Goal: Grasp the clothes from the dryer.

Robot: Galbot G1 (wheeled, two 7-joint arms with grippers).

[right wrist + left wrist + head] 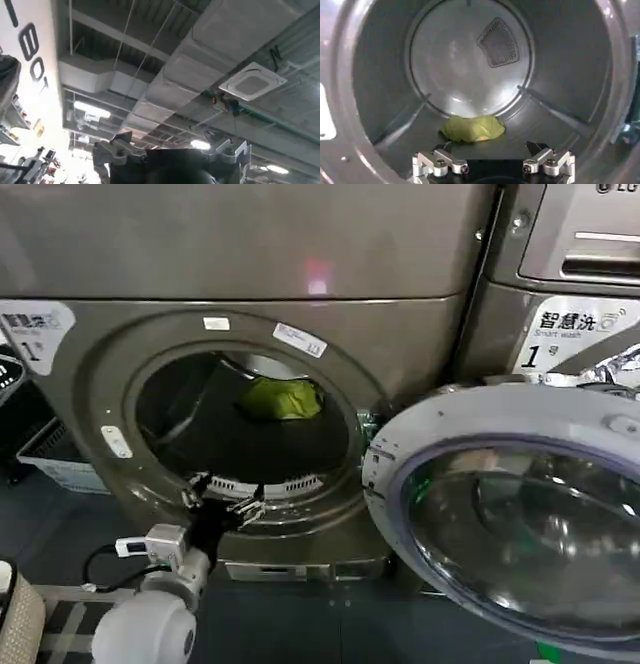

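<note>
The dryer (110,384) stands in front of me with its round porthole open. The clothes (283,398), a small yellow-green bundle, lie on the drum floor towards the back. My left gripper (222,496) hovers at the lower rim of the porthole, pointing into the drum. In the left wrist view the clothes (472,128) lie just beyond the left gripper (490,150), whose fingers (440,151) are spread wide with nothing between them. My right gripper (170,137) points up at the ceiling, open and empty.
The dryer's glass door (520,524) is swung open at the right and takes up the space there. A neighbouring machine (570,254) stands behind it. A pale basket (55,459) sits on the floor at the left. Drum ribs (402,125) flank the clothes.
</note>
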